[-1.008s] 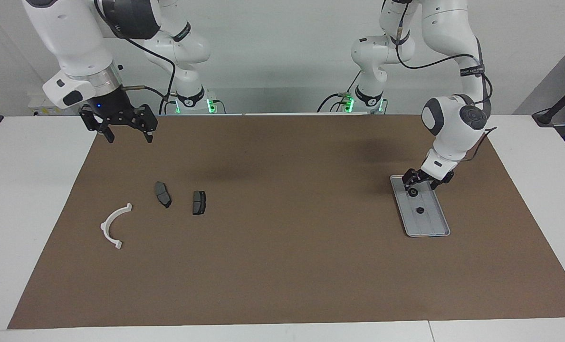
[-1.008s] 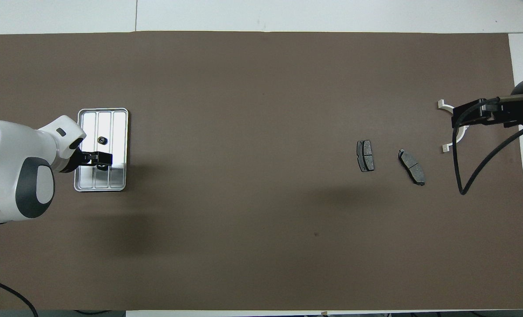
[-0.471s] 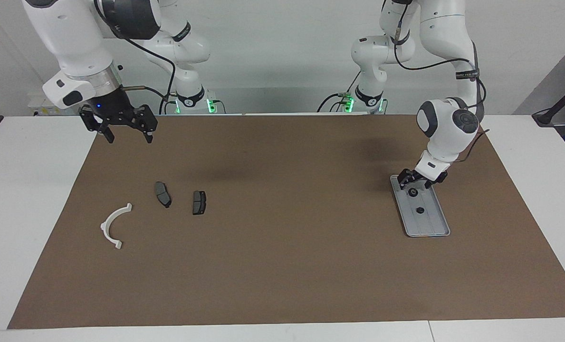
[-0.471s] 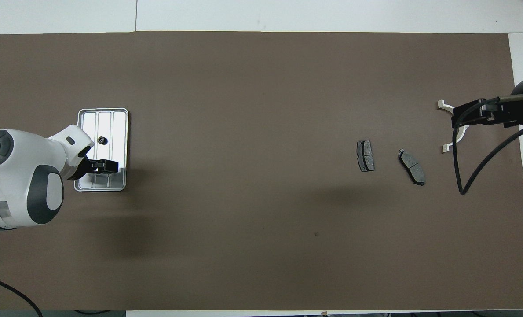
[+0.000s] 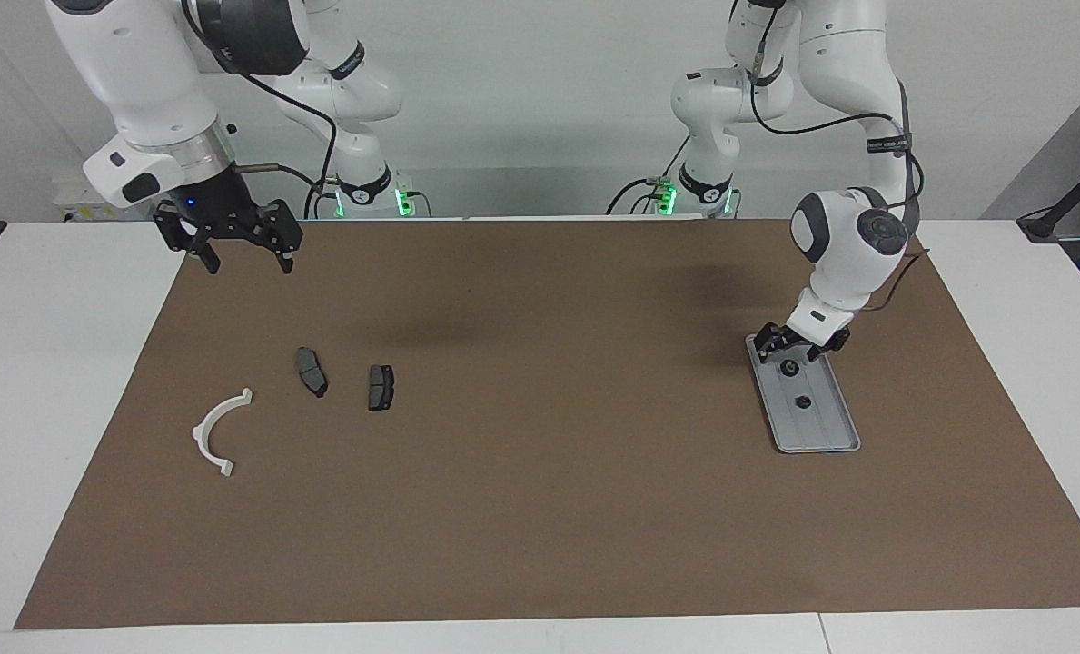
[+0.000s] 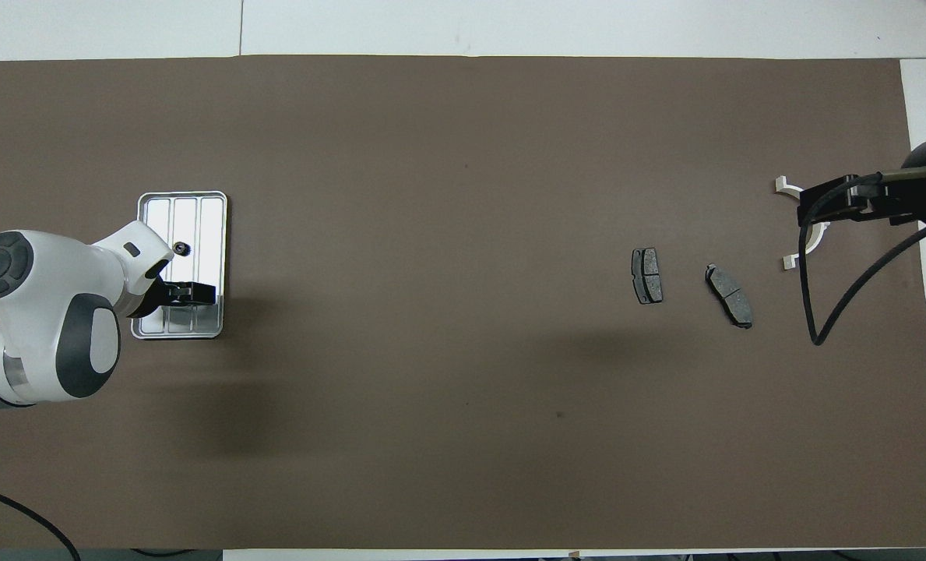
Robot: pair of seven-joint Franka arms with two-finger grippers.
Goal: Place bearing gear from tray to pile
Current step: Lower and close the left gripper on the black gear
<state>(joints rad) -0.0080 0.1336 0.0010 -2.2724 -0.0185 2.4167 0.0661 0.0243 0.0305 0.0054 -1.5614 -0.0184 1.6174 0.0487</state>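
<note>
The left jaws are set low over the tray [image 5: 821, 434], at its end nearest the robots, and are spread wide with nothing between them. A small dark gear [image 5: 788, 368] lies on the tray floor just below the fingertips, close to them but apart; in the overhead view it is covered by the jaws. A second small round part [image 5: 802, 401] lies further along the tray, away from the jaws, and which of the two is the bearing gear cannot be told. The step in hand is judged to be the pick-up: the gear has not yet been gripped and nothing has been lifted. For the next move, the left jaws would have to be centred over the near gear, lowered until the fingertips straddle it, and closed without the part being nudged along the ridges or pushed against the rim; after that a long carry over the brown mat [image 5: 540, 509] would be called for. The pile lies well apart from the left jaws, toward the right arm's end of the counter [image 5: 49, 363]: two dark pads [image 5: 381, 387] [image 5: 311, 371] and a white bracket [image 5: 215, 433], with no gear among them. The right jaws are held high over the mat's edge near that pile, spread wide and empty, and the right arm is taken to be waiting.
</note>
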